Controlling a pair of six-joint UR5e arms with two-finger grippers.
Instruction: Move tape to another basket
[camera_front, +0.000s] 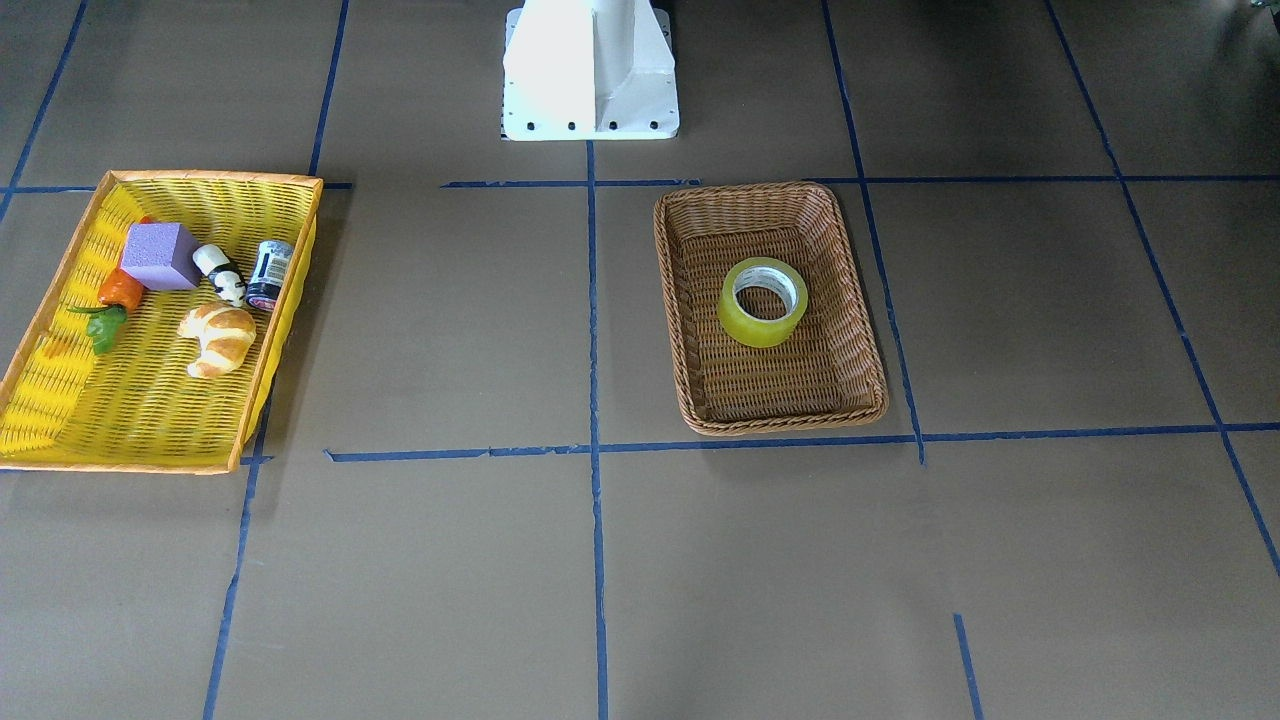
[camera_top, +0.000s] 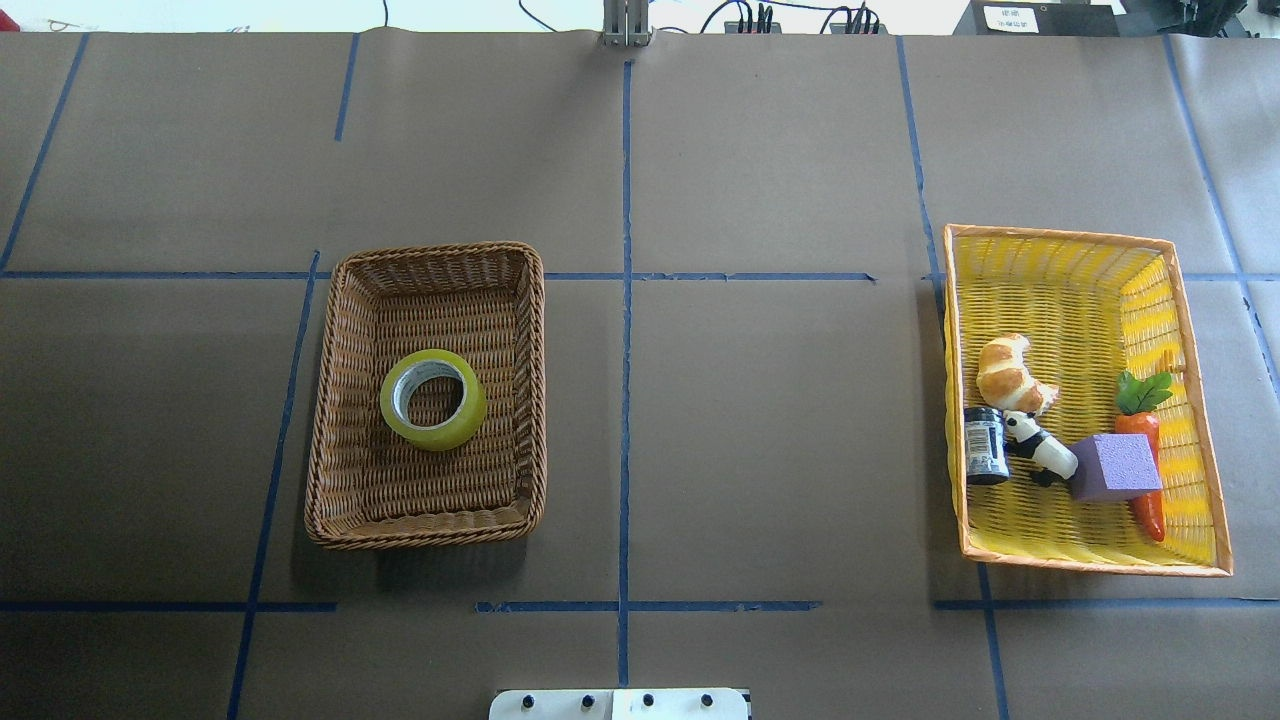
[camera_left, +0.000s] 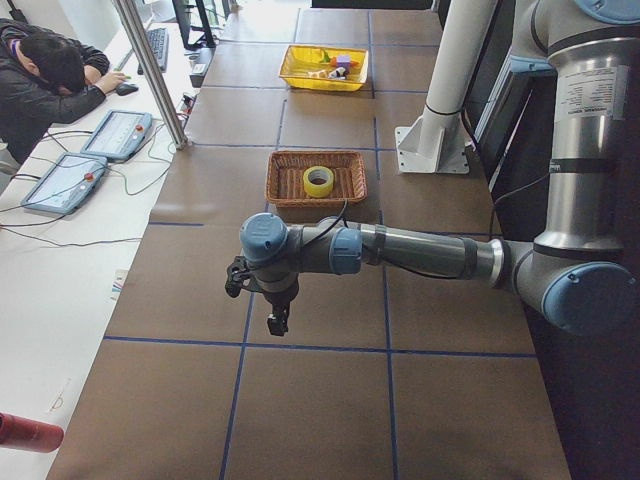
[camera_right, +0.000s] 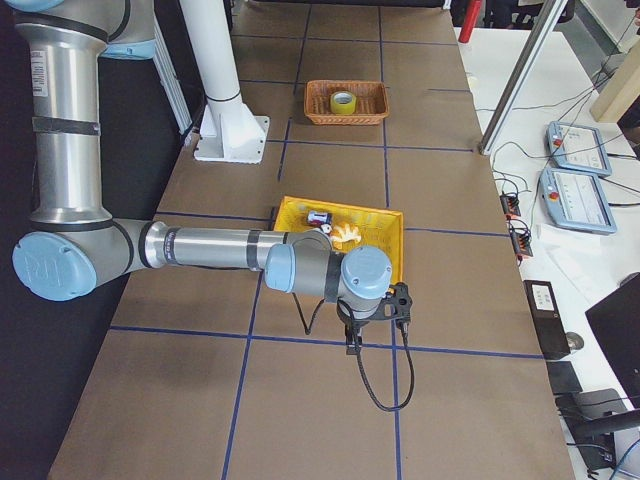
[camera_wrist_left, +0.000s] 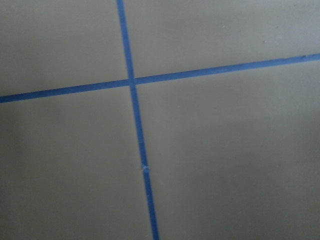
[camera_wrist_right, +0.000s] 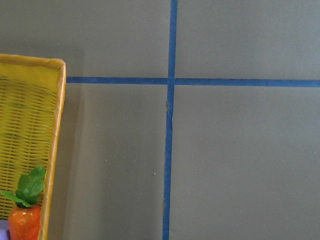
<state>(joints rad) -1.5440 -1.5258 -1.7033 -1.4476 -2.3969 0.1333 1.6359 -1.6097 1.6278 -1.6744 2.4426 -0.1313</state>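
Observation:
The yellow-green tape roll (camera_front: 763, 302) lies flat in the middle of the brown wicker basket (camera_front: 780, 425); it also shows in the overhead view (camera_top: 433, 400) inside that basket (camera_top: 420, 535). My left gripper (camera_left: 277, 322) shows only in the exterior left view, hanging over bare table well short of the wicker basket (camera_left: 275, 178); I cannot tell whether it is open or shut. My right gripper (camera_right: 352, 345) shows only in the exterior right view, over the table just beyond the yellow basket (camera_right: 390, 250); I cannot tell its state either. Neither holds anything I can see.
The yellow, orange-rimmed basket (camera_top: 1090, 565) holds a croissant (camera_top: 1012, 373), a small dark jar (camera_top: 986, 446), a panda figure (camera_top: 1040, 450), a purple block (camera_top: 1115, 467) and a carrot (camera_top: 1145, 465). The white robot base (camera_front: 590, 70) stands at the table's edge. Blue tape lines mark a grid.

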